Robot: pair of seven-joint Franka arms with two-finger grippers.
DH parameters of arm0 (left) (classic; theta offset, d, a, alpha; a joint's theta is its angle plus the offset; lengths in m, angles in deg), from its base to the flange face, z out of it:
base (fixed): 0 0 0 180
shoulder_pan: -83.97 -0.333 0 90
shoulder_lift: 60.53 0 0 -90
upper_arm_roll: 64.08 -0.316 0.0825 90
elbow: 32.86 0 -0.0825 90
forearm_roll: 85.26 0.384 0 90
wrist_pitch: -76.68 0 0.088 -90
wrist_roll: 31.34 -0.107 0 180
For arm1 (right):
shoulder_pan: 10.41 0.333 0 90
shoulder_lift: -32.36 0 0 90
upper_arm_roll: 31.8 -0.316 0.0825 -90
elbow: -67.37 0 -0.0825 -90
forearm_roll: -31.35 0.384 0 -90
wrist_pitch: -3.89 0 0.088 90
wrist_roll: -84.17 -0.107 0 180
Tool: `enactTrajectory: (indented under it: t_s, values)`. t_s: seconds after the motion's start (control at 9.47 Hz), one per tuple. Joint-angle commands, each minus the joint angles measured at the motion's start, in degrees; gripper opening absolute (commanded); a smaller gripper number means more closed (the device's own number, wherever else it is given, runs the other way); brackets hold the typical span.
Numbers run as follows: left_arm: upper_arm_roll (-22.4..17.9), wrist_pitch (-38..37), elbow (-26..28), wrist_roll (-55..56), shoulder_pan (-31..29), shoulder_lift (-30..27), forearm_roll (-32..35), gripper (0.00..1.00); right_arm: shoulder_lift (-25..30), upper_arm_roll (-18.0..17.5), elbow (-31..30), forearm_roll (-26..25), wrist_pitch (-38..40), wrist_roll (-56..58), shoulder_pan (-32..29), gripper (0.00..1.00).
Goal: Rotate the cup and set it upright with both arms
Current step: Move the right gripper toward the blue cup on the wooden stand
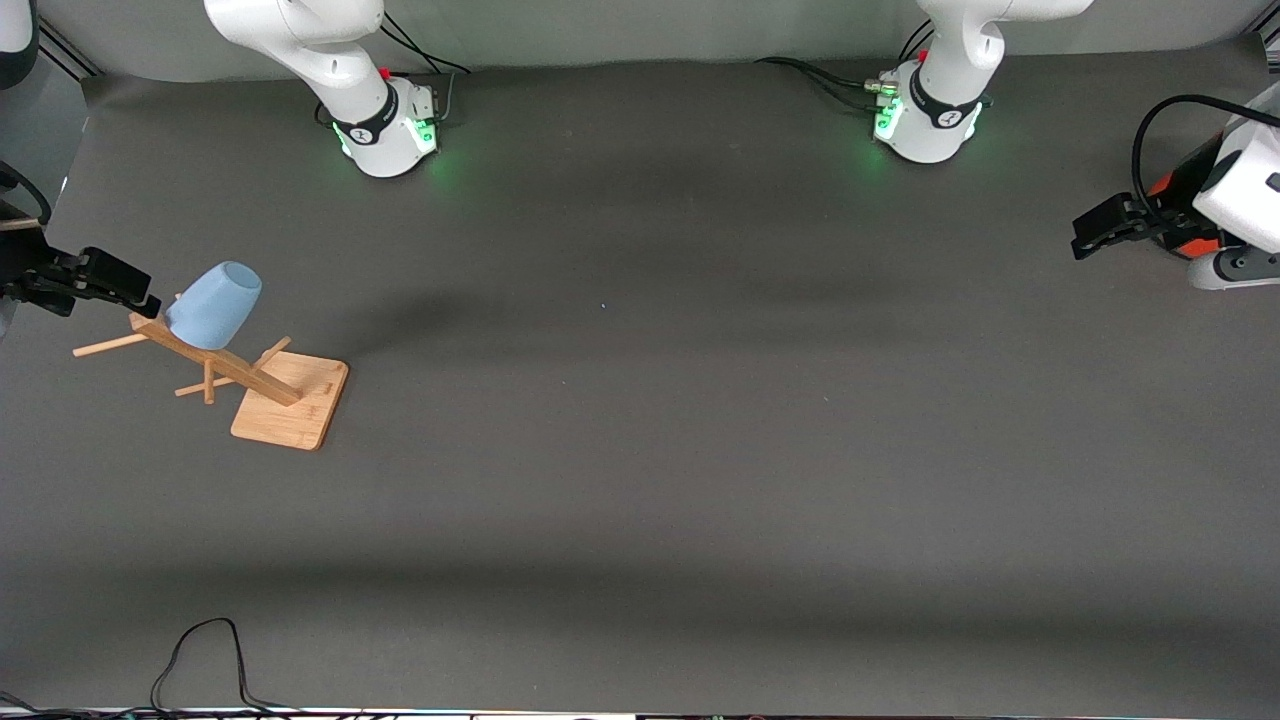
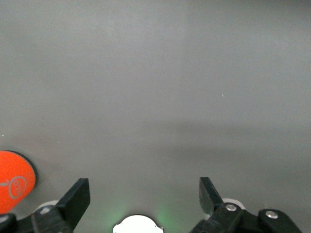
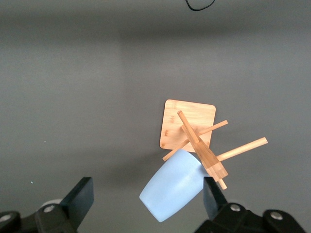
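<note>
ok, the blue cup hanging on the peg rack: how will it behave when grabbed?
The cup looks like thin matte plastic: probably light and stiff. Its taper may let it slide between gripper fingers. It hangs mouth-down on the wooden rack, so a sideways pull might tip that rack.

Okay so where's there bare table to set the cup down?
Bare table runs from the wooden rack to the left gripper, open over its own end. Crowded only at the rack, where the cup hangs beside the open right gripper.
</note>
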Motion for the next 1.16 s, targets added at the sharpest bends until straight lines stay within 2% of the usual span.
enactTrajectory:
  t_s: [0.0,0.11,0.21,0.42,0.95,1.06]
  values:
    - [0.0,-0.7,0.5,-0.7,0.1,-1.0,0.8,1.00,3.7,2.4,-4.4,-0.3,-0.3,1.3,-0.1,1.00]
    - [-0.3,-1.2,-0.1,-1.1,-0.3,-1.1,0.8,1.00,8.2,5.7,-9.2,-0.3,-0.2,1.6,0.4,1.00]
    - [-0.3,-0.3,-0.2,-0.6,-0.3,-0.6,0.7,1.00,11.9,6.3,-12.8,-0.5,-0.3,1.6,0.5,1.00]
    - [-0.3,-1.5,-0.2,-0.5,-0.3,-0.2,0.9,1.00,12.4,6.3,-13.2,-0.4,0.4,0.0,0.5,1.00]
    - [-0.4,-0.8,-0.5,-1.0,-2.1,0.2,1.1,1.00,10.9,5.7,-13.4,0.1,0.9,-34.8,3.1,1.00]
    - [-0.4,-0.6,-0.5,-1.1,-2.2,0.2,1.7,1.00,10.6,5.8,-13.5,0.1,0.6,-37.0,3.0,1.00]
